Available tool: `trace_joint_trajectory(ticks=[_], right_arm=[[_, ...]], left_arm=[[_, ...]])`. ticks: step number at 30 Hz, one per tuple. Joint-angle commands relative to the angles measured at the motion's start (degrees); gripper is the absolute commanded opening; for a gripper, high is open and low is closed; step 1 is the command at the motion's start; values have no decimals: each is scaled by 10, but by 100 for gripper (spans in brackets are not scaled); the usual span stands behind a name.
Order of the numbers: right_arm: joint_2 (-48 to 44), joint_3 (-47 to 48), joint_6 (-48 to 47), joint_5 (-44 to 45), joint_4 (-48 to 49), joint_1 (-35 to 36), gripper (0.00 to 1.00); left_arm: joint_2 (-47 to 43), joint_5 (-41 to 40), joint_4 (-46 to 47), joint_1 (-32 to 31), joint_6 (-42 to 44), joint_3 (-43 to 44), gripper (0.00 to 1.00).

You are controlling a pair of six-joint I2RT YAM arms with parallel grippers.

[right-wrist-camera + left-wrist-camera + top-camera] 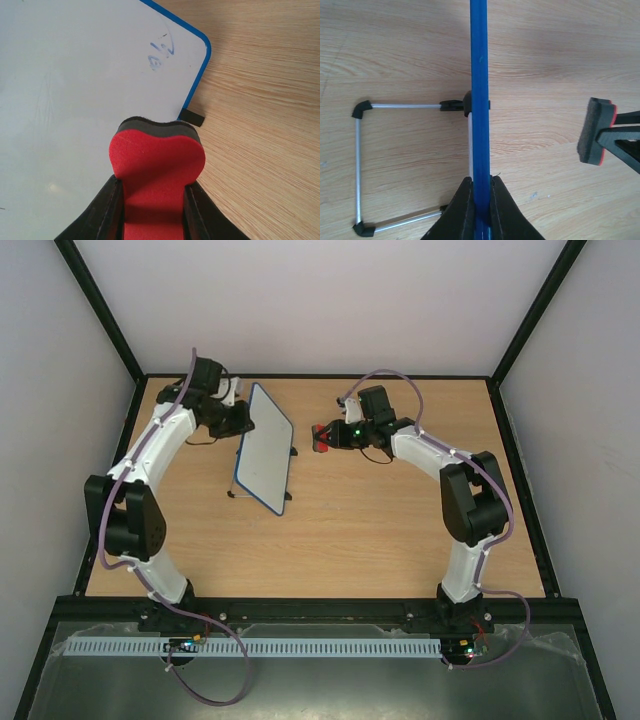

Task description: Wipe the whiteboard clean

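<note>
Both arms reach up the table from its near edge. At about 1 o'clock of the table's middle, the right gripper is clamped on the red eraser, whose felt faces the board without touching it. The whiteboard stands tilted on its wire stand at about 11 o'clock, with the eraser at its 3 o'clock. Farthest off, the left gripper has its jaws closed on the board's blue rim. Faint marks show near one corner. A hard push could slide or tip the board, since only that thin rim grip braces the light stand. A slanted wipe might miss the corner marks.
</note>
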Motion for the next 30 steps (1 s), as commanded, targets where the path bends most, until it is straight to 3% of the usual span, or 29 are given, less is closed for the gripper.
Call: trace_joint_trajectory(ticks=[1, 12, 18, 24, 30], right_arm=[[5, 0, -6, -13, 22, 2, 2], [6, 3, -12, -22, 17, 2, 2], [-12, -35, -5, 38, 46, 2, 2], [33, -20, 34, 18, 59, 14, 2], [9, -21, 45, 9, 66, 33, 2]], left_arm=[[-32, 86, 8, -2, -2, -45, 2], [-41, 212, 37, -24, -9, -118, 2], [-40, 211, 48, -50, -21, -119, 2], [-55, 198, 74, -54, -50, -145, 2], [-66, 194, 103, -60, -70, -168, 2]])
